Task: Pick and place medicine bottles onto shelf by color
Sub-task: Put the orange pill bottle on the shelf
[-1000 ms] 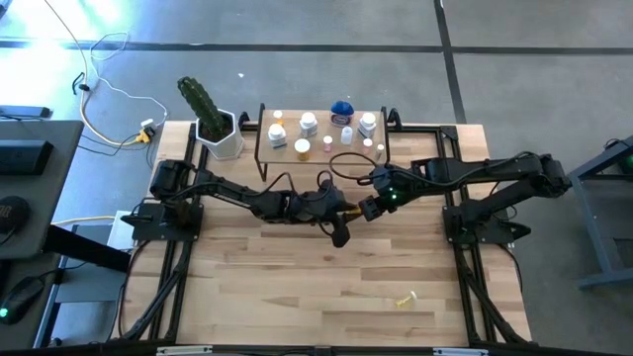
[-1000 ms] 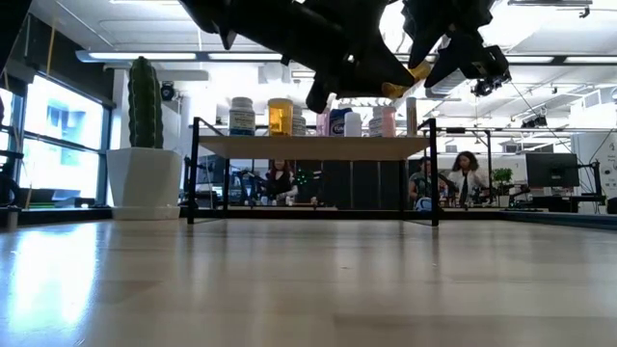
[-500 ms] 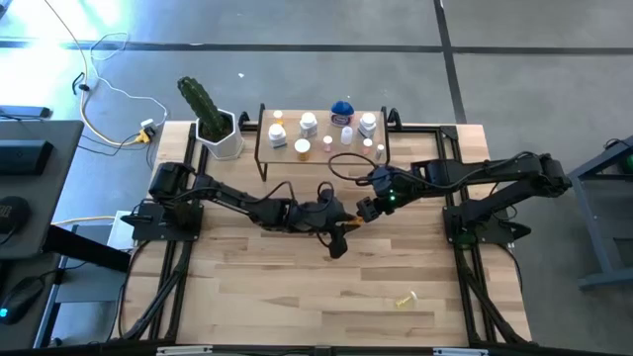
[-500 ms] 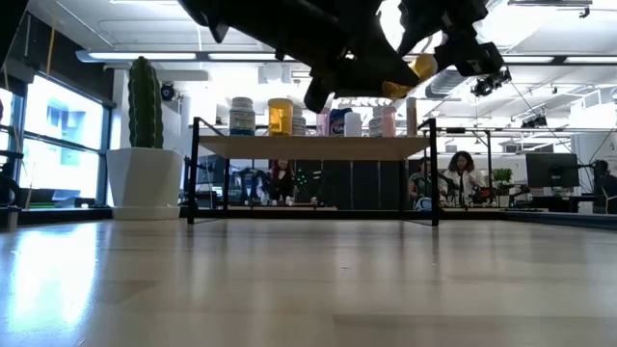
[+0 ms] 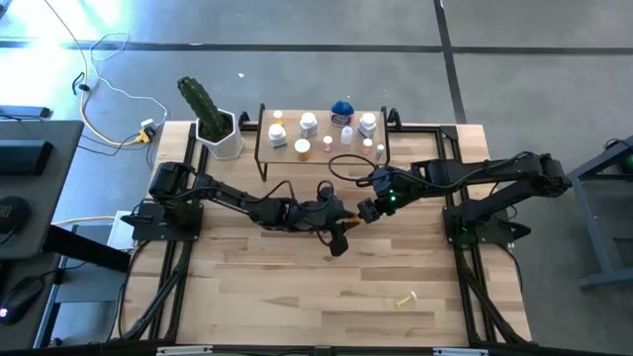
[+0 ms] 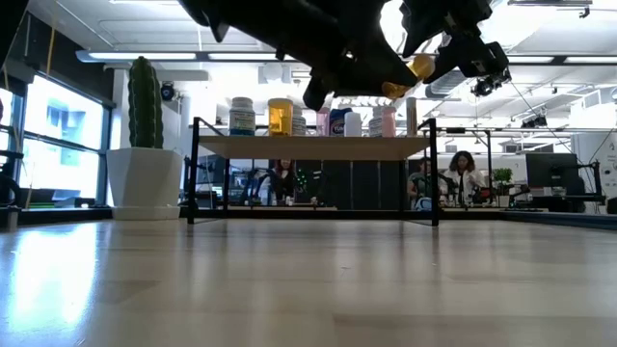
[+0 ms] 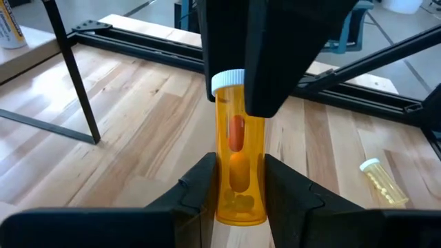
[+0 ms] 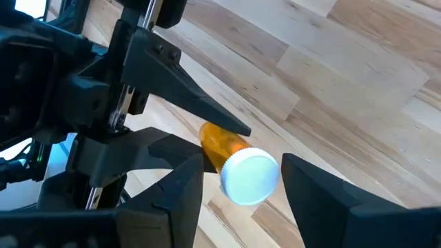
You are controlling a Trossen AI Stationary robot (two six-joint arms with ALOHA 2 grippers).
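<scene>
Orange bottle (image 7: 239, 165) cap toward right pincer (image 8: 238, 180)

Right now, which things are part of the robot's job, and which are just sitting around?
Part of the job:
- orange bottle, pinched by the left end effector
- right end effector, open around its white cap
- yellowish bottle lying on the table

Just sitting around:
- bottles on the shelf
- cactus in its white pot
- cables on the floor

No lettering could be read anywhere. The bottles on the shelf (image 6: 313, 146) carried labels, and a white bottle (image 7: 9, 27) in the left wrist view bore dark print, but all of it was too small to make out.
</scene>
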